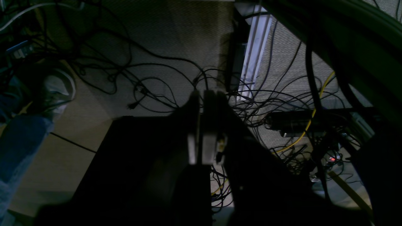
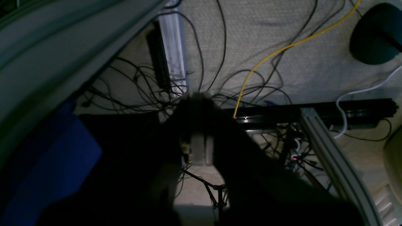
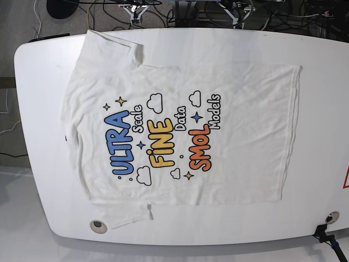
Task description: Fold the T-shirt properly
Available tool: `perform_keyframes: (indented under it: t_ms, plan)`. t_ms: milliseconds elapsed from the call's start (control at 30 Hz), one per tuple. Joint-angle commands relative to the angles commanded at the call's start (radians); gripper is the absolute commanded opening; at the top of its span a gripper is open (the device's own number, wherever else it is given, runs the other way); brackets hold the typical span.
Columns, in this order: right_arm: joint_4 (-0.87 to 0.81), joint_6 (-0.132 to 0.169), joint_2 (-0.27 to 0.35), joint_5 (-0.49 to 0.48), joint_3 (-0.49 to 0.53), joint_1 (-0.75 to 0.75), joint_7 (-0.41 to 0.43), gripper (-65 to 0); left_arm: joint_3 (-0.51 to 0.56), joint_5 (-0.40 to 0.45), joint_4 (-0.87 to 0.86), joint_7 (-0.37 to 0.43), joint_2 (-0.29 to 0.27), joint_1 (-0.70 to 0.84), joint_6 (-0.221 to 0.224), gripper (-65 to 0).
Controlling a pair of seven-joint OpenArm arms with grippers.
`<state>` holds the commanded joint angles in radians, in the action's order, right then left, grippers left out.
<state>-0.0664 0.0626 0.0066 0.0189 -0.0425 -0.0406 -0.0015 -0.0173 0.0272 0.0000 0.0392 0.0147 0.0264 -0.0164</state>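
One T-shirt (image 3: 180, 131) is spread flat, print up, on the white table (image 3: 32, 109), its long axis running left–right in the base view, collar at the left, hem at the right. Both sleeves are spread outward. The left gripper (image 1: 202, 125) and right gripper (image 2: 201, 131) are seen clenched, empty, over floor cables (image 1: 150, 88), dimly lit.

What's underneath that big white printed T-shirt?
The white short-sleeved cotton T-shirt lies spread flat, print up, on a white rounded table. Only table shows around its edges; anything beneath the cloth is covered, though no bulges show.
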Motion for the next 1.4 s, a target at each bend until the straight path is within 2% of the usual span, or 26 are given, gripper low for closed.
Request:
perform_keyframes:
  t_ms: [267,300,433,867,1133,1267,1300,1400]
  plan:
    - [-0.027,-0.003,0.015,-0.001,0.000,-0.049,0.016,-65.0,0.001,0.003,0.002,0.011,0.009,0.012,0.000,-65.0]
    - [-0.015,0.004,0.004,0.008,-0.004,-0.010,-0.001,-65.0,-0.005,0.008,0.017,0.033,0.005,0.008,0.004,-65.0]
    - [-0.016,0.007,0.005,0.015,-0.005,-0.014,-0.008,-65.0,-0.004,0.011,0.026,0.037,0.009,0.012,0.004,-65.0]
    - [-0.013,0.004,0.007,0.021,-0.005,-0.017,-0.007,-65.0,-0.001,0.014,0.042,0.059,0.024,0.041,0.008,-65.0]
    - [-0.025,0.009,0.017,0.019,-0.005,-0.040,-0.014,-65.0,-0.005,0.011,0.084,0.067,0.035,0.089,0.005,-65.0]
    - [-0.064,0.014,0.029,0.004,-0.002,-0.080,-0.019,-65.0,0.001,-0.006,0.155,0.076,0.061,0.152,-0.002,-65.0]
    - [-0.027,0.023,0.016,0.014,-0.004,-0.029,-0.009,-65.0,-0.002,0.001,0.114,0.092,0.041,0.123,0.000,-65.0]
    - [-0.027,0.023,0.019,0.016,-0.008,-0.033,-0.006,-65.0,-0.003,0.001,0.115,0.088,0.043,0.122,0.001,-65.0]
